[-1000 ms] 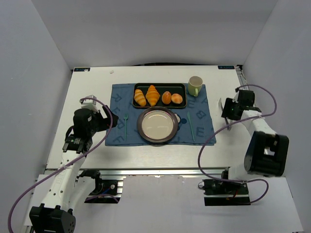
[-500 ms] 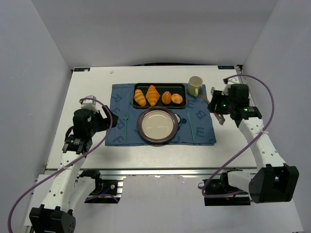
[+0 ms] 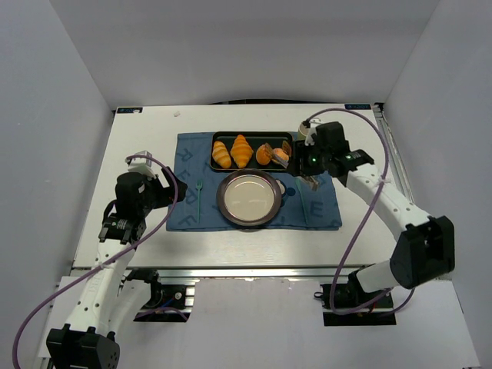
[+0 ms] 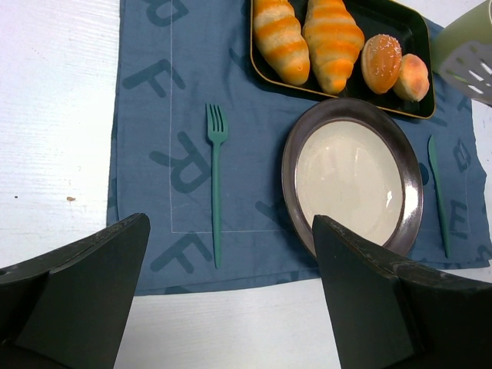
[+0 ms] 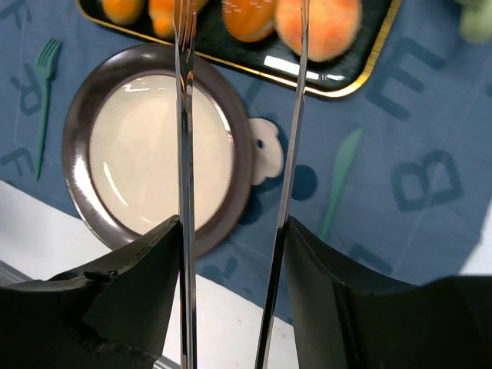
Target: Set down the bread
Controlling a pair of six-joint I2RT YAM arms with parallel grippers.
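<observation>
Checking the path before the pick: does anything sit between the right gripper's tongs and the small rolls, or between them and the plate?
Nothing visible does. The tongs in the right gripper have their tips by the small rolls at the tray's right end. The bare plate lies just in front, with only the tray's rim between.

4x bread [image 4: 333,34], 1x plate [image 4: 288,165], 1x fork [image 4: 215,192]

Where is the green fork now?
In the top view, the green fork lies on the left half of the blue placemat, just left of the plate.
</observation>
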